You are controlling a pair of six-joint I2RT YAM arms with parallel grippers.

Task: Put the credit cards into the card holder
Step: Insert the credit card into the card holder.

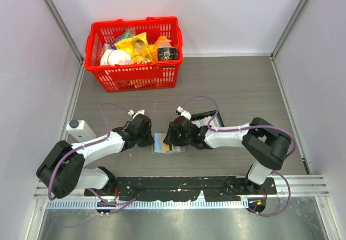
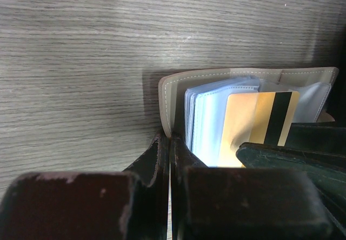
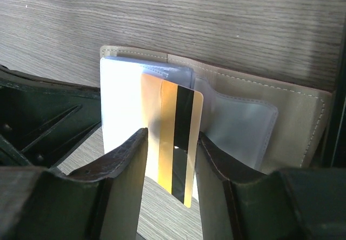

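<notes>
Right wrist — 1 card (image 3: 173,137), 1 holder (image 3: 303,121)

No text, brand, number or sign is legible in any view. Printing on the yellow snack packet (image 1: 136,46) and the dark-labelled jar (image 1: 167,52) in the red basket (image 1: 135,78), upper left of the top view, is too small to read. The gold card (image 3: 173,137) bears only a black stripe.
</notes>
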